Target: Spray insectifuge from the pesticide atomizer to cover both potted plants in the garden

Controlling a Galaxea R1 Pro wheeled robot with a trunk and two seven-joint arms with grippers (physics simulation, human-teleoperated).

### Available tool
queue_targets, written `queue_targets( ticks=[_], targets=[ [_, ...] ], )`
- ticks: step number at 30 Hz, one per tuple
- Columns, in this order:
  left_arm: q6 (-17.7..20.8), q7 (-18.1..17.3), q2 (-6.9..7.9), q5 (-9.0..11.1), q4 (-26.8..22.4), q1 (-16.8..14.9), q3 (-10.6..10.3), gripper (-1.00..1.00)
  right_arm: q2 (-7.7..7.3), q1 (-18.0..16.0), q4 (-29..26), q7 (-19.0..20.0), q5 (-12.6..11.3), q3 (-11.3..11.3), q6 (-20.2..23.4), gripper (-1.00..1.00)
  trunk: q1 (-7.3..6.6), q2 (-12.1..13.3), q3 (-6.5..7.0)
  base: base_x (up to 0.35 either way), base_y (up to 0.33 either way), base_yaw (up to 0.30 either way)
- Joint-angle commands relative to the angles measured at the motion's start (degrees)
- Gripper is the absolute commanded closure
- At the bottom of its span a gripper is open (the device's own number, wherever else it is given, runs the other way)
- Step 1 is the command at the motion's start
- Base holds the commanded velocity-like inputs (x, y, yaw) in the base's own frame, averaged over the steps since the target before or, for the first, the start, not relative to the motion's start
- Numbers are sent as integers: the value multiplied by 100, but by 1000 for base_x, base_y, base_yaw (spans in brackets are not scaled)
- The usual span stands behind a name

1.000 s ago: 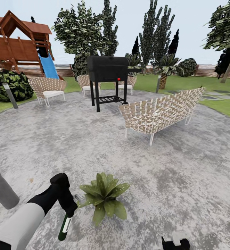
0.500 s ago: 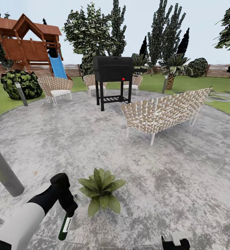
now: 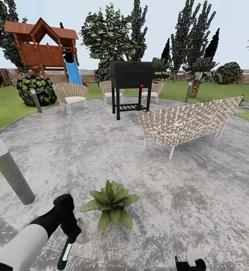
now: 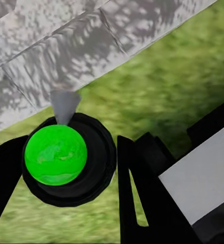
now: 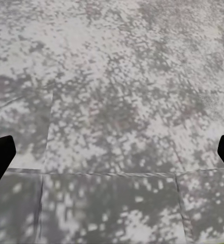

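While left hand (image 3: 69,235) grips pesticide atomizer (image 3: 65,253) beside potted plant (image 3: 111,203), right hand (image 5: 112,152) spread empty.

Counted in view:
- one potted plant (image 3: 112,203), lower centre
- one black grill (image 3: 134,86)
- one woven sofa (image 3: 190,122)
- three woven chairs (image 3: 70,96)
- three grey bollard lights (image 3: 9,169)
- one wooden playhouse (image 3: 45,47), upper left
- one atomizer (image 3: 65,253), lower left

Garden patio (image 3: 199,195), grill (image 3: 134,81), wicker sofa (image 3: 190,122), playhouse (image 3: 43,47)
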Motion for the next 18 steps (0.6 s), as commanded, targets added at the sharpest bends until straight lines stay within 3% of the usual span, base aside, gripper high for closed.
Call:
queue_targets(
  ticks=[1,4,7,9,12,18],
  targets=[
    [37,-44,-43,-43,112,5,-18,100,0,-4,8,-22,61,-40,-18,-100,-1,-3,-5,0,0,0],
    [31,25,-159,-43,179,16,-12,100,-1,-4,8,-17,61,-38,-19,-100,-1,-3,-5,0,0,0],
    [31,650,-421,-2,394,18,35,100,-1,-4,8,-17,61,-38,-18,-100,-1,-3,-5,0,0,0],
    [19,749,-399,156,457,18,251,100,-1,-4,8,-17,61,-39,-18,-100,-1,-3,-5,0,0,0],
    [-15,906,-338,235,480,24,628,100,4,-4,2,-17,57,-45,-18,-100,-1,-3,-5,0,0,0],
    [-23,1151,-377,264,514,26,734,100,11,-4,-10,-33,50,-44,-18,-100,-1,-3,-5,0,0,124]
  ],
)
